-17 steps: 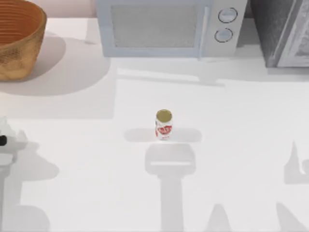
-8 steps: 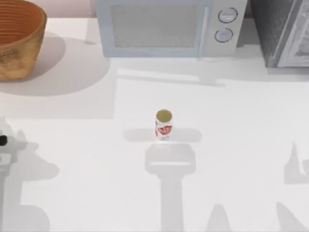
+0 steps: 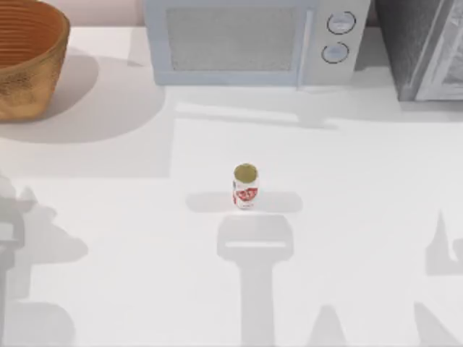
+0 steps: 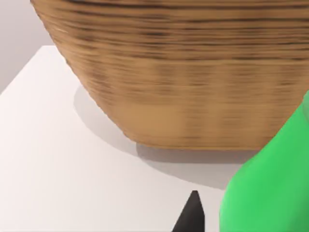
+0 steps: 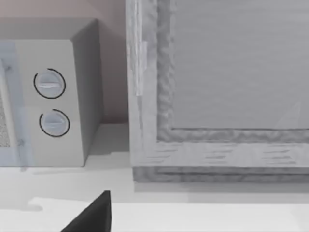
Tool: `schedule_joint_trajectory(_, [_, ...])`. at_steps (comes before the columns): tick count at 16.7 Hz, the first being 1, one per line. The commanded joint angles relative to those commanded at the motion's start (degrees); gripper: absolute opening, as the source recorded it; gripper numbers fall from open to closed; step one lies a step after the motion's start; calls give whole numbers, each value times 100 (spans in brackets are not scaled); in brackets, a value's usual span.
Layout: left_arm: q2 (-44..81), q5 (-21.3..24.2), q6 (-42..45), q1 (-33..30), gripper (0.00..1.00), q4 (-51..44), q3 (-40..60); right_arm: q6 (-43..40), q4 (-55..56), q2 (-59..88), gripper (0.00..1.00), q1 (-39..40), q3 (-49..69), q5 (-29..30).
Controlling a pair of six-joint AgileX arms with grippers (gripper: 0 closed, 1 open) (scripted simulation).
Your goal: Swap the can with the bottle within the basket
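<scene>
Gripping what looked like the green bottle [image 4: 270, 183], the left gripper [image 4: 203, 220] hung just outside the orange-brown woven wicker basket [image 4: 183, 72], which stood at the table's far left. The small white can with red markings and a gold top [image 3: 245, 186] stood upright mid-table. A loose hold could drop the bottle; a low swing might knock the basket. Whether the right gripper [image 5: 91, 215] was released or clenched could not be told.

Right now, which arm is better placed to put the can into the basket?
Probably right. The left claw's wrist view shows the green bottle close beside a fingertip, apparently occupying that claw near the basket. The can stands upright mid-table, untouched, so the right arm seems free.
</scene>
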Motion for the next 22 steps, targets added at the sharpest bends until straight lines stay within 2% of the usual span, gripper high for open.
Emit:
schedule_joint_trajectory(4, [-638, -254, 63, 260, 0, -907, 843, 0, 0, 0, 100, 0, 0, 0])
schedule_joint_trajectory(9, [-1398, -543, 91, 324, 0, -2767, 2276, 0, 0, 0, 100, 0, 0, 0])
schedule_joint_trajectory(17, [-1848, -738, -65, -452, 0, -6133, 4580, 0, 0, 0, 100, 0, 0, 0])
schedule_joint_trajectory(22, [-1841, -754, -172, -913, 0, -7420, 5437, 0, 0, 0, 100, 0, 0, 0])
